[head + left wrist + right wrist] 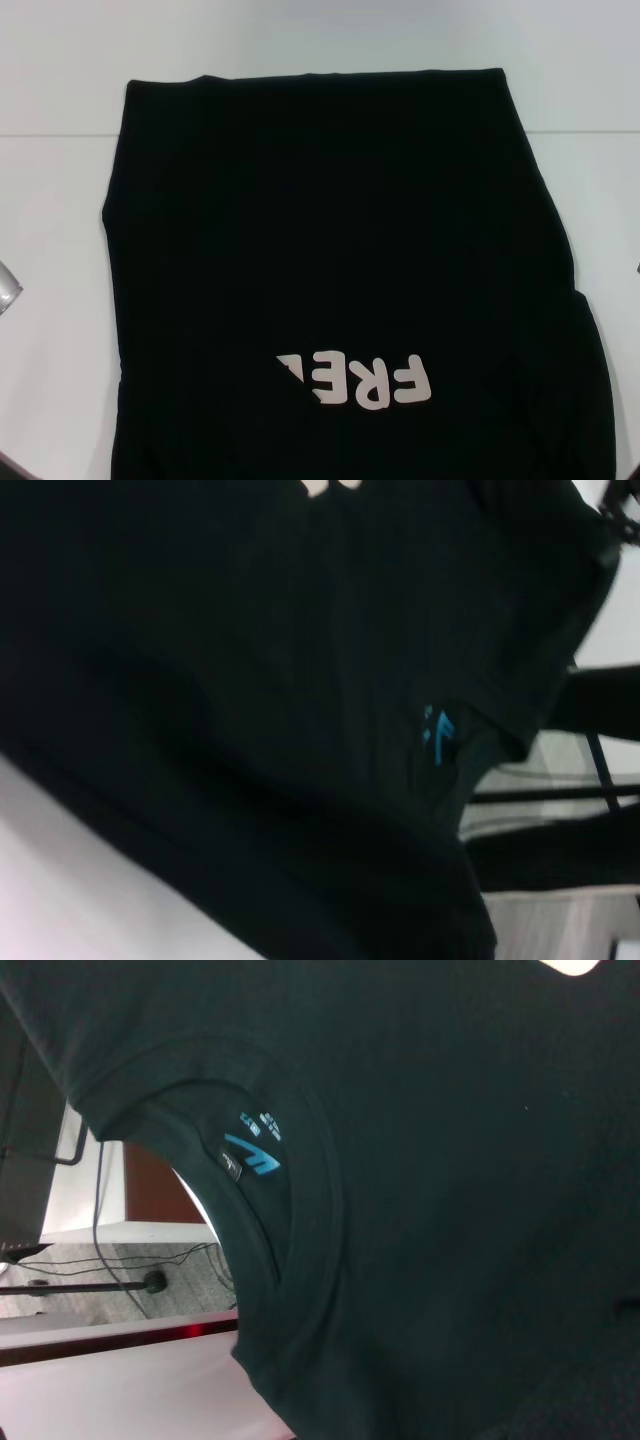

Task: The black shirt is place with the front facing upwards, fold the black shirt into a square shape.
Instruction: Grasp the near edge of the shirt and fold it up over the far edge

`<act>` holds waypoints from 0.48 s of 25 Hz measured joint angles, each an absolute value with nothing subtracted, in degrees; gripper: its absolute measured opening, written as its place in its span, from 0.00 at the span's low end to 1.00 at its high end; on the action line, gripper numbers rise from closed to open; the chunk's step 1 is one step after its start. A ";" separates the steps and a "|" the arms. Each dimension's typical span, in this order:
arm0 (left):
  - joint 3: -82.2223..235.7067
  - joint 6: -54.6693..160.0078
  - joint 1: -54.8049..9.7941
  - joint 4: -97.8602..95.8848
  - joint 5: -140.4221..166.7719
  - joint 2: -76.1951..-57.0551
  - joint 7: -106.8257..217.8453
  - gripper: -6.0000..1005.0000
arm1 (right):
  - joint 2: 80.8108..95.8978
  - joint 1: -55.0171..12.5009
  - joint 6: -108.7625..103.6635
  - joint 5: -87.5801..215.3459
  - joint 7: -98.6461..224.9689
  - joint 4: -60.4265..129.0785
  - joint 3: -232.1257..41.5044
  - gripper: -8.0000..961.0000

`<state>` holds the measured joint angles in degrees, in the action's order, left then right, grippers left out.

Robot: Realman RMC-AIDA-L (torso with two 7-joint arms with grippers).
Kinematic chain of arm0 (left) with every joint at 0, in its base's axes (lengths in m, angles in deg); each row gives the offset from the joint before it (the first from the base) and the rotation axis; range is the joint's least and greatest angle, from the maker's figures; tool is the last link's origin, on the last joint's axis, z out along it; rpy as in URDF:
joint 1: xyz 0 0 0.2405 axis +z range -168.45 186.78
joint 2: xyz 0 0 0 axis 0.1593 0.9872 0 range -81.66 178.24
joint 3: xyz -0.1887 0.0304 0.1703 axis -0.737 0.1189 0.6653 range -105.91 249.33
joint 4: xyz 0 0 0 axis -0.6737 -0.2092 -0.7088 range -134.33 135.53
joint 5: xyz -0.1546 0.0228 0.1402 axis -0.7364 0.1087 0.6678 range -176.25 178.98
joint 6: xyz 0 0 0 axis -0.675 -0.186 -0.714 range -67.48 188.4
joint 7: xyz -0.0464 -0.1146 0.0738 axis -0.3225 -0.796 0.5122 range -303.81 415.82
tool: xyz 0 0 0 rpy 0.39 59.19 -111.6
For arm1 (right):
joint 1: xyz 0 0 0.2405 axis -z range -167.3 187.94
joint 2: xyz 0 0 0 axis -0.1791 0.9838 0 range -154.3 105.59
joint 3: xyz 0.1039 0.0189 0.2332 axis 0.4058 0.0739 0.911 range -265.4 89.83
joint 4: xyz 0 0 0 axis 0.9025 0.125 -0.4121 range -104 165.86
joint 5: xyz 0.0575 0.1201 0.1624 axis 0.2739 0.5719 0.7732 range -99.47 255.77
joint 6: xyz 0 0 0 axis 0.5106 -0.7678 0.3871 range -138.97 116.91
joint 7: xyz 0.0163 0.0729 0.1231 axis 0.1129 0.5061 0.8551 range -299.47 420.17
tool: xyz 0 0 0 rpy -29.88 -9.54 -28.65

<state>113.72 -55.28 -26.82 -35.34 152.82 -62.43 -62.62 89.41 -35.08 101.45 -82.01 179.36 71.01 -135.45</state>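
The black shirt [330, 250] lies on the white table [50, 200] and fills most of the head view. Its side edges run fairly straight, and a sleeve shows at the lower right. Pale lettering [365, 378] reading "FRE" sits upside down near the shirt's near end. The left wrist view shows the black shirt [250, 680] close up, with a small blue neck label [437, 735]. In the right wrist view the black shirt [450, 1160] shows its round collar [300, 1260] and the blue label [252, 1155]. Neither gripper shows in any view.
A silvery part [5, 285] pokes in at the left edge of the head view. Bare white table surrounds the shirt on the far, left and right sides. Past the collar, the wrist views show floor with cables [120, 1270] and a dark stand [600, 780].
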 joint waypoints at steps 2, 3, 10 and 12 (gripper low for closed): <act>113.85 -54.26 -27.10 -35.20 152.78 -62.60 -62.65 0.04 | 89.55 -35.08 100.45 -81.76 179.29 70.49 -134.84 0.05; 113.54 -53.73 -27.27 -35.20 152.66 -62.60 -62.74 0.04 | 89.53 -35.07 99.77 -81.62 179.39 70.47 -133.83 0.05; 98.92 -48.85 -30.46 -34.98 152.13 -60.80 -66.28 0.03 | 86.98 -34.51 96.02 -76.06 180.25 70.38 -118.97 0.05; 94.94 -45.66 -31.52 -34.82 151.53 -60.13 -69.93 0.03 | 85.92 -33.96 93.36 -72.92 181.12 70.35 -113.77 0.05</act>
<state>94.94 -45.66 -31.52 -34.82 151.53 -60.13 -69.93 85.92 -33.96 93.36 -72.92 181.12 70.35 -113.77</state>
